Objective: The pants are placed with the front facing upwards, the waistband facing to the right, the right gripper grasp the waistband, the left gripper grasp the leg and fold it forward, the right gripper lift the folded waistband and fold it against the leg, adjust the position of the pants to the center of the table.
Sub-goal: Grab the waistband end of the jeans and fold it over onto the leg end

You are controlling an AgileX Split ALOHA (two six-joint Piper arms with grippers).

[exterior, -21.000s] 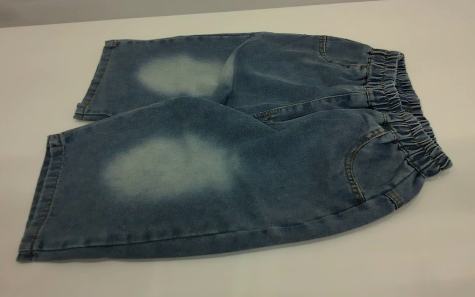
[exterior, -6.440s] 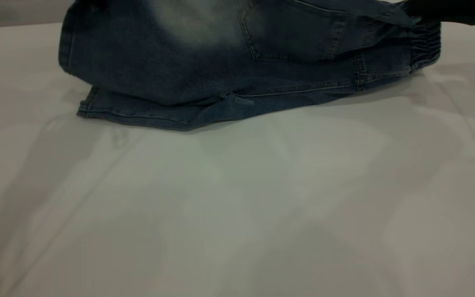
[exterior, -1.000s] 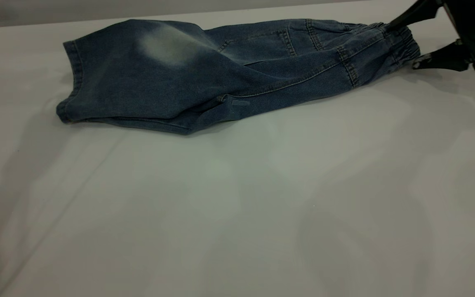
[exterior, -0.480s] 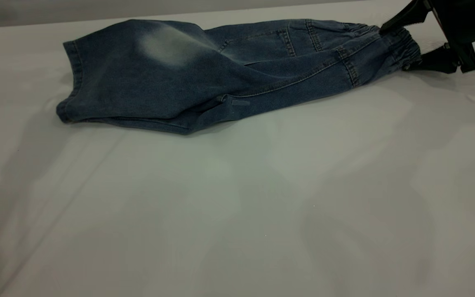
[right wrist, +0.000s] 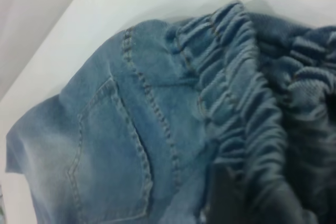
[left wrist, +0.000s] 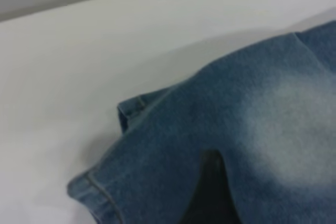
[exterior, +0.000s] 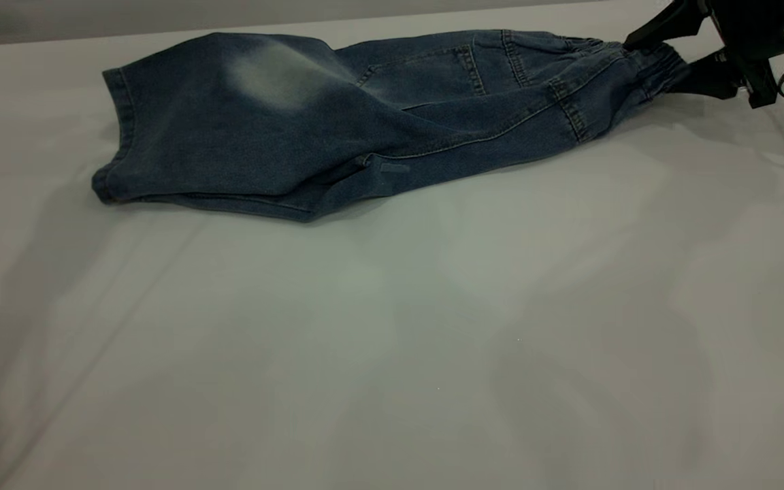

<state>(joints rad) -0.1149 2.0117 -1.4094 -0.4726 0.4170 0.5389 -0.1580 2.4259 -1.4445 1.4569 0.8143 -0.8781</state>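
Denim fills the far half of the scene: the pants point(exterior: 337, 122) lie folded lengthwise on the table point(exterior: 392, 340), one leg laid over the other, stretching from the hems at the exterior view's left to the waistband point(exterior: 650, 64) at the far right. A pale faded patch point(exterior: 276, 75) shows on the upper leg, and a back patch pocket point(exterior: 426, 68) faces up between that patch and the waist. The near fold edge runs along the front of the garment, with the lower layer peeking out beneath it.

The right gripper point(exterior: 667, 51) sits at the top right corner of the exterior view, its black fingers spread to either side of the gathered waistband — one finger above the ruched fabric, the other just below and beside it. The pictures do not settle whether the fingers are pinching the cloth. In the right wrist view the waistband point(right wrist: 247, 98) bunches close to the camera, with the pocket's tan stitching to its left.

The left gripper just shows at the top left corner of the exterior view; its wrist camera looks down on the leg hems point(left wrist: 105, 192) and the faded patch, with a dark blurred shape at the frame's edge — too indistinct to read.
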